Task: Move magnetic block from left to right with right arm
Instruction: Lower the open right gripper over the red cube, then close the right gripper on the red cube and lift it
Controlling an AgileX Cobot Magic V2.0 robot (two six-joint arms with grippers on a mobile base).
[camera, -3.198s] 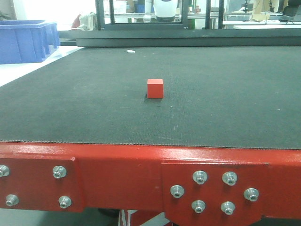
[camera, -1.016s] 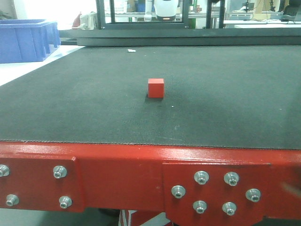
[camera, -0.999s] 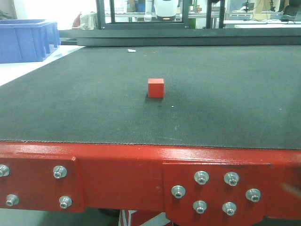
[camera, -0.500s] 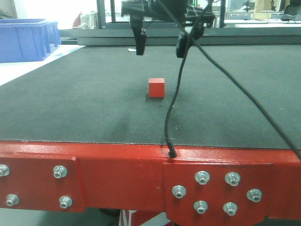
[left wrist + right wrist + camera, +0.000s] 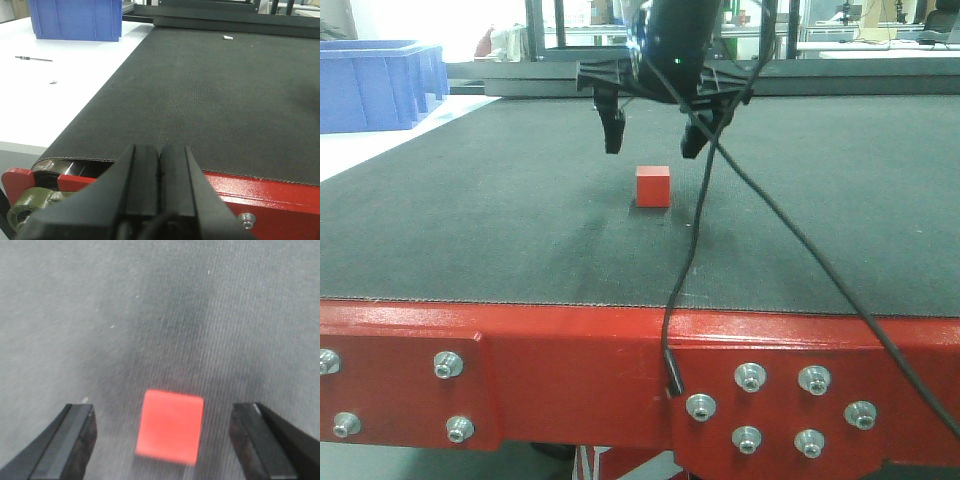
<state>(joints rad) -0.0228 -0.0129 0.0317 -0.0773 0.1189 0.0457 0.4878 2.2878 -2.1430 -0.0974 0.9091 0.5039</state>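
At the far left, off the table on a white surface: a blue bin, contents hidden behind its walls. Near the bin, a thin dark rod. Far back on the black mat, a small white scrap. Along the table's near edge, a red frame studded with silver bolts.

Draped from above, across the mat and down over that frame: a black cable, passing just right of the magnetic block in the front view (touching it or not, cannot tell).

Magnetic block flat on the mat, roughly mid-table. Over it, the right tool, spread wide, one finger to each side of the cube and clear of it, tips higher than its top face in the front view. From the right wrist, a blurred red square between two dark fingertips.

Left tool low by the table's near left corner, fingers pressed together with nothing between them.
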